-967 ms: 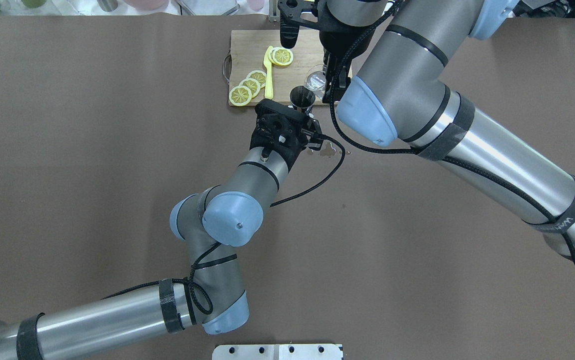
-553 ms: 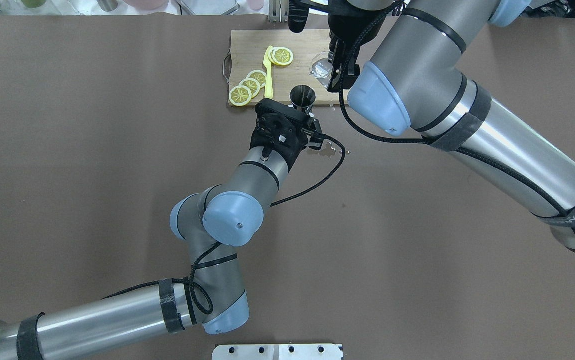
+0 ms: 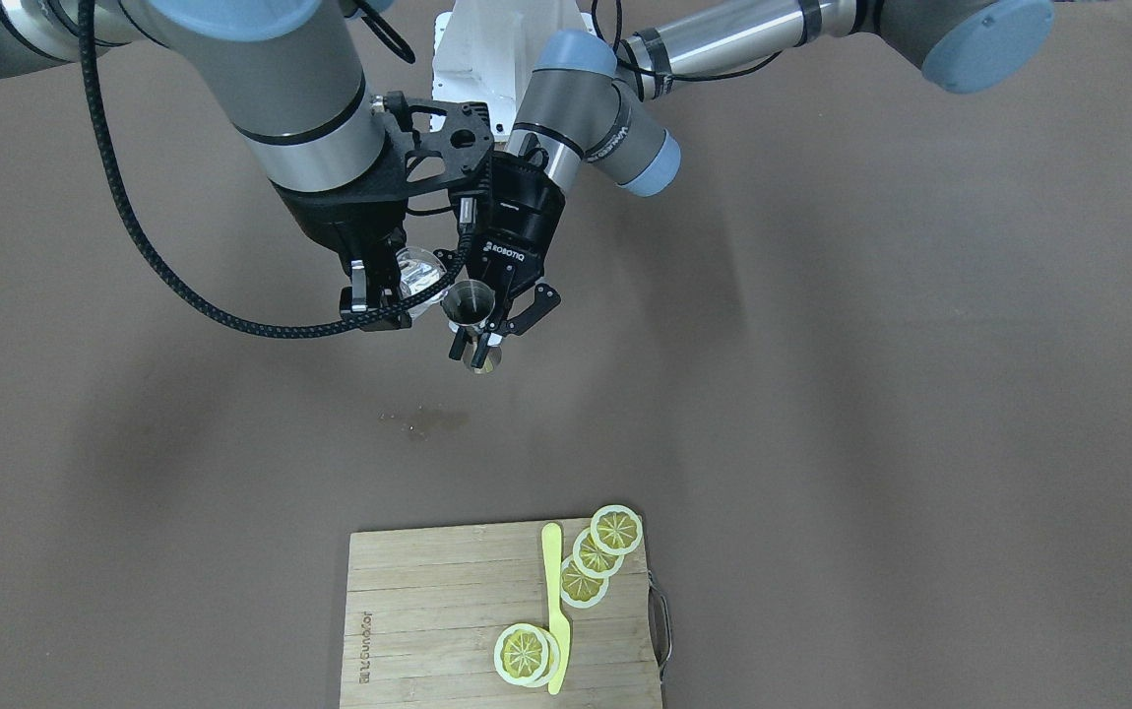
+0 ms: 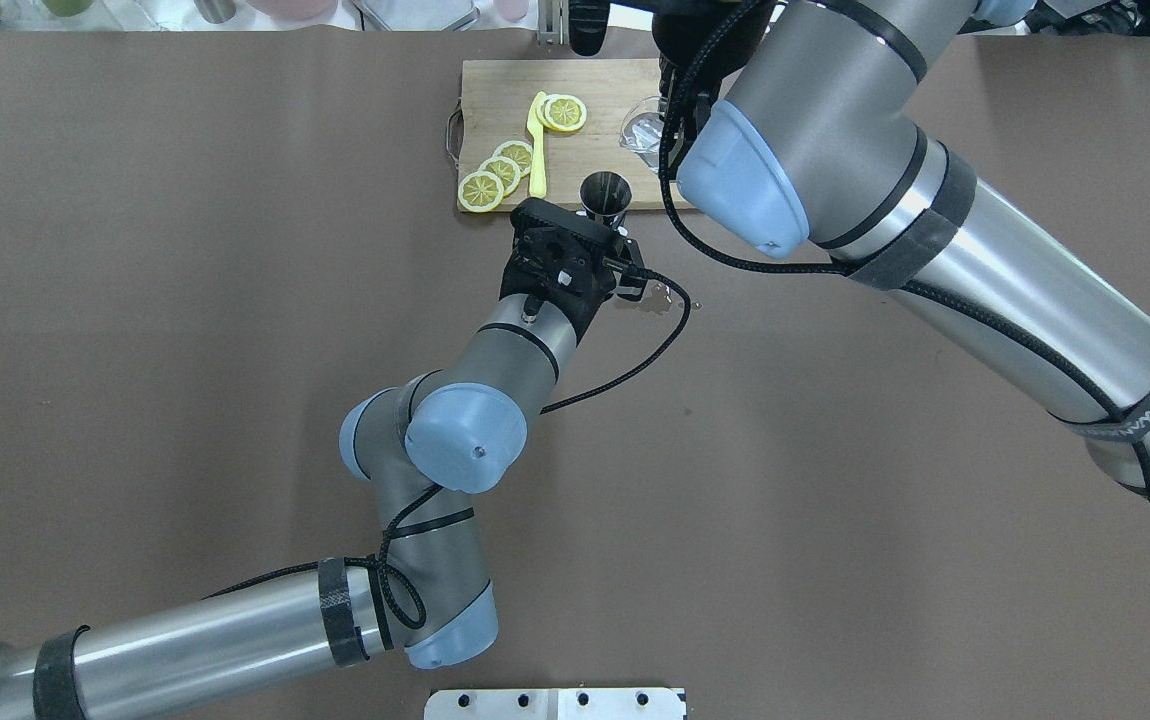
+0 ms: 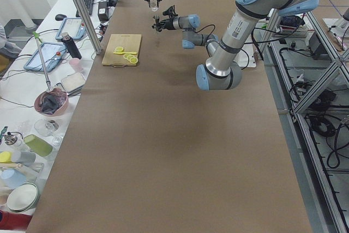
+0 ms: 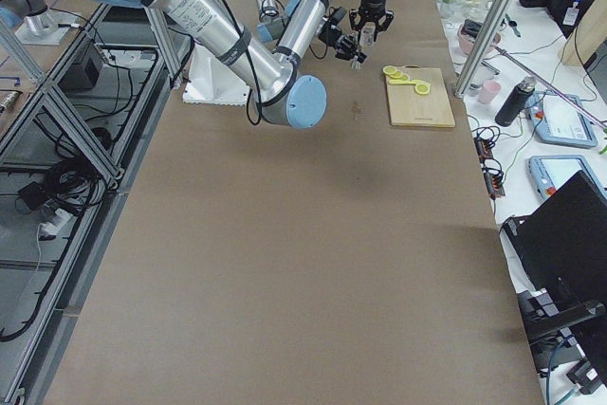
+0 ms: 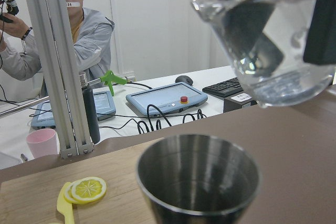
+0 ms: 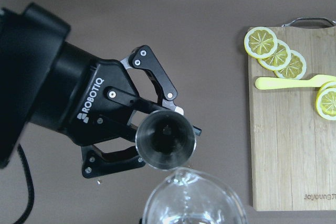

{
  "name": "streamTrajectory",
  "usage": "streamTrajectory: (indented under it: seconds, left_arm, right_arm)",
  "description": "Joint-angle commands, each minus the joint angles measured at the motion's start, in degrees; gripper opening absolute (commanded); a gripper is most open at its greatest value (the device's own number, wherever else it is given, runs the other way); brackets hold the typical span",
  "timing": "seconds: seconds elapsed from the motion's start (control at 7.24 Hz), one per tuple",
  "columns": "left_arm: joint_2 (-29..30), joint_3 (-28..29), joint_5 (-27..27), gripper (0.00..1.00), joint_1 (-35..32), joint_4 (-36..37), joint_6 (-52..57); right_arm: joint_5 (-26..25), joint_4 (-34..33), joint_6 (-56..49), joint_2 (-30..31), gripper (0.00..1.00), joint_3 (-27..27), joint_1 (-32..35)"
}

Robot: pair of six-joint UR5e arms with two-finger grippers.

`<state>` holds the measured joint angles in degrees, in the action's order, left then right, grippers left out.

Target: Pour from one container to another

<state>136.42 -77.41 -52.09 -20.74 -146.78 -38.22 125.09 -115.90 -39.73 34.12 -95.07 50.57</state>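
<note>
My left gripper (image 3: 479, 333) is shut on the narrow waist of the grey steel jigger (image 3: 469, 298), which it holds upright above the table. The jigger's open top cone (image 8: 165, 140) looks dark inside. My right gripper (image 3: 391, 295) is shut on the clear glass tumbler (image 3: 418, 274). In the left wrist view the tumbler (image 7: 268, 30) hangs tilted just above and beside the jigger (image 7: 198, 179), with clear liquid up near its lip. From overhead the tumbler (image 4: 643, 132) shows over the board, partly hidden by the right arm.
A wooden cutting board (image 3: 428, 611) carries lemon slices (image 3: 615, 530) and a yellow knife (image 3: 554, 601). A small wet patch (image 3: 423, 423) lies on the brown table. Beyond the far edge stand an aluminium post (image 7: 58, 66), tablets and an operator (image 7: 86, 30).
The right gripper has raised the tumbler a little. The left gripper and jigger have not moved.
</note>
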Motion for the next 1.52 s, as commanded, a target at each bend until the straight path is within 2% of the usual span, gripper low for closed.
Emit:
streamTrajectory:
  seconds: [0.0, 0.41, 0.83, 1.38]
  left_arm:
    - [0.0, 0.2, -0.1, 0.0, 0.0, 0.0, 0.2]
    - [0.0, 0.3, -0.2, 0.0, 0.0, 0.0, 0.2]
    - [0.0, 0.2, -0.2, 0.0, 0.0, 0.0, 0.2]
    - [0.0, 0.2, -0.2, 0.0, 0.0, 0.0, 0.2]
  right_arm:
    - [-1.0, -1.9, -0.4, -1.9, 0.0, 2.2, -1.6]
    - [-3.5, -6.2, -5.9, -2.2, 0.0, 1.9, -2.6]
    - [-3.5, -6.4, -6.4, -1.8, 0.0, 1.6, -2.5]
    - [0.1, -3.7, -6.0, 1.4, 0.0, -1.0, -0.4]
